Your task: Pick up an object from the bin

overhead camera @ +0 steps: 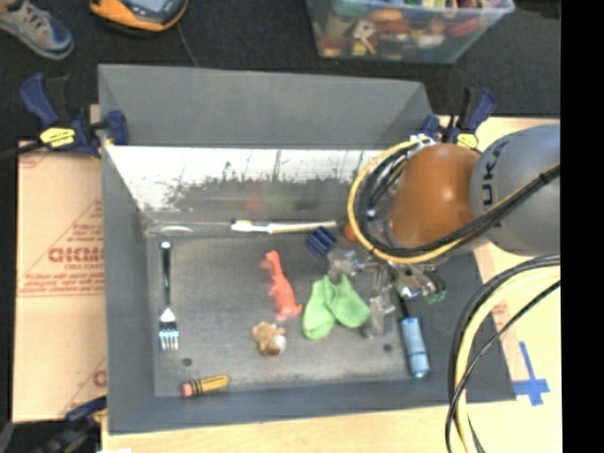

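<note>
1. Bin of grey metal [264, 111] takes up the middle of the frame; its floor holds a scatter of small loose things, none heaped.
2. A white plastic toothbrush [274, 226] lies left to right along the back of the floor. A small dark-blue piece [321, 241] sits just off its right end.
3. At the left of the floor lies a silver metal fork [167, 300], tines toward the bottom of the frame.
4. A short orange-and-black stub like a marker [206, 385] lies in the lower left corner, near the front wall.
5. An orange-red plastic toy figure [280, 286] lies in the centre, with a small tan-and-brown lump [270, 338] just below it.
6. A crumpled bright-green soft thing [332, 308] lies just right of the figure.
7. A blue cylinder [412, 345] lies at the lower right, lengthwise top to bottom, near the right wall.
8. The gripper [376, 302], under the arm's rounded orange cover [429, 196], is low at centre right, against the green thing's right edge and between it and the blue cylinder. I cannot tell whether it is wide or narrow, nor whether it grips the green thing.
9. Outside the bin, at the top of the frame, a clear plastic tub [415, 45] holds mixed colourful small pieces.
</note>
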Motion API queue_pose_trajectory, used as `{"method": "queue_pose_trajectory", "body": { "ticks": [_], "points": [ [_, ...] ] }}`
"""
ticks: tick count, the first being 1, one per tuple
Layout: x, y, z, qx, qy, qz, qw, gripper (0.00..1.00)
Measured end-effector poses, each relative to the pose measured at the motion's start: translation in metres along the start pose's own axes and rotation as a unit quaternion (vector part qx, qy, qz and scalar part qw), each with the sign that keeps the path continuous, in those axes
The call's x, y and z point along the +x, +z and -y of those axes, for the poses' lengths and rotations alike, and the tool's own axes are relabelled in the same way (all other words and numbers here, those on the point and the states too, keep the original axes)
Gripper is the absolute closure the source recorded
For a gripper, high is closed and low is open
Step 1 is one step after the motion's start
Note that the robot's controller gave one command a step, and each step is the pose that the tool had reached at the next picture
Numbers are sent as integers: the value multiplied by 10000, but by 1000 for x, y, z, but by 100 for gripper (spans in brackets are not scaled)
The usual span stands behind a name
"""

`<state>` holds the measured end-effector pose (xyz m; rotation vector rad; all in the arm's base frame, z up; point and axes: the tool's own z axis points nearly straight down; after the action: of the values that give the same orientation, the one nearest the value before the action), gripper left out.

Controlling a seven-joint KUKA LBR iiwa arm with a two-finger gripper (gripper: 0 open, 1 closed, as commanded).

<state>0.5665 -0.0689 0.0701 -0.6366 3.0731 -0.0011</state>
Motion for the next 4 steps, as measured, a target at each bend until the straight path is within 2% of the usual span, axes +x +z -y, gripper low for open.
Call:
{"method": "queue_pose_trajectory", "body": {
  "ticks": [1,2,3,4],
  "points": [
    [0,-68,2,21,391,24,9992,0],
    [-11,-29,-21,-26,-435,-30,9990,0],
    [-15,-1,-14,25,-1495,19,9888,0],
    [-18,-2,-29,-2,-1290,-1,9916,100]
  ]
}}
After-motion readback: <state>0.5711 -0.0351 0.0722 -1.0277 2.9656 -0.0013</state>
